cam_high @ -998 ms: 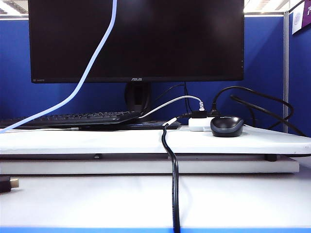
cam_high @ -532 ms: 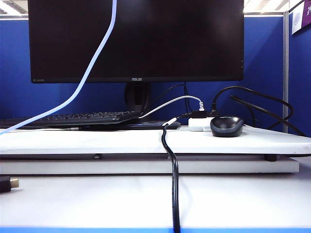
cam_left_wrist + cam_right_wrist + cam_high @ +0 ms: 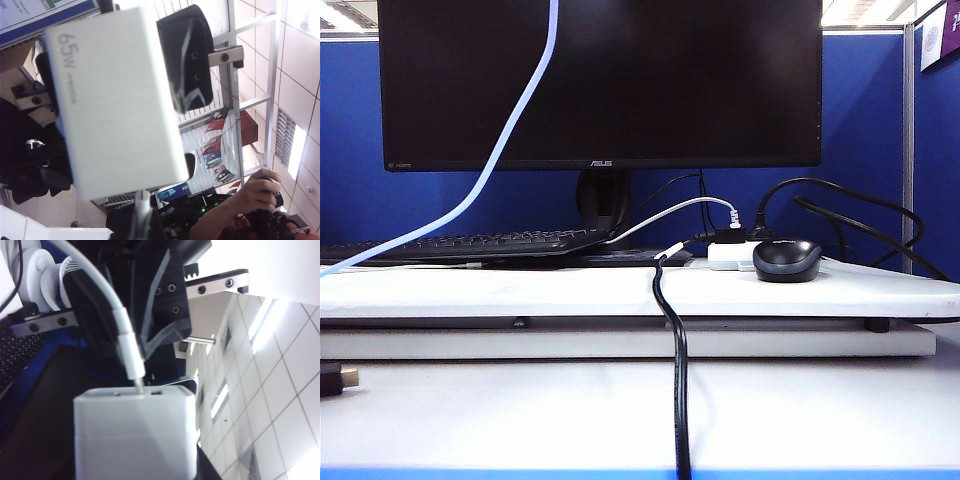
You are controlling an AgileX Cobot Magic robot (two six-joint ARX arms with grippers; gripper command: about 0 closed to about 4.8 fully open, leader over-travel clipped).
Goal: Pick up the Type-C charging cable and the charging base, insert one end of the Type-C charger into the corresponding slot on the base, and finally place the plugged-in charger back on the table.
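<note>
Grippers are both up in the air. The left gripper (image 3: 117, 70) is shut, with the base (image 3: 117, 100) close in front of it. The right gripper (image 3: 127, 330) is part closed, holding the base with the cable (image 3: 107, 300) plugged in — metal tip sunk into the slot (image 3: 138, 390). Farther off, the table (image 3: 520, 290) holds a keyboard (image 3: 480, 243), mouse (image 3: 787, 260) and monitor (image 3: 600, 80).

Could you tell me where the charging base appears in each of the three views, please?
Exterior view: not in it, nor either claw.
Left wrist view: charging base fills the middle, close in front of the left claw.
Right wrist view: low centre, held in the right claw.
Shared landmark: Type-C charging cable at its slot.
</note>
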